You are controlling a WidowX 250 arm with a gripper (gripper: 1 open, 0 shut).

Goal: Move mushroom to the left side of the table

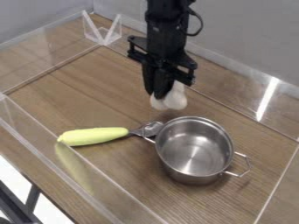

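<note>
My black gripper [167, 90] points straight down over the middle of the brown wood-grain table [82, 87], just behind the pot. Its fingers are shut on the mushroom [177, 100], which shows as a cream-white lump at the fingertips. The cream-white cap shows below the fingers. The mushroom hangs low, close to the tabletop; whether it touches the wood I cannot tell.
A steel pot [194, 149] with side handles stands front right, right below the gripper. A spoon with a yellow-green handle [93, 136] lies left of the pot, its metal end touching the pot's rim. Low clear acrylic walls [268, 96] edge the table.
</note>
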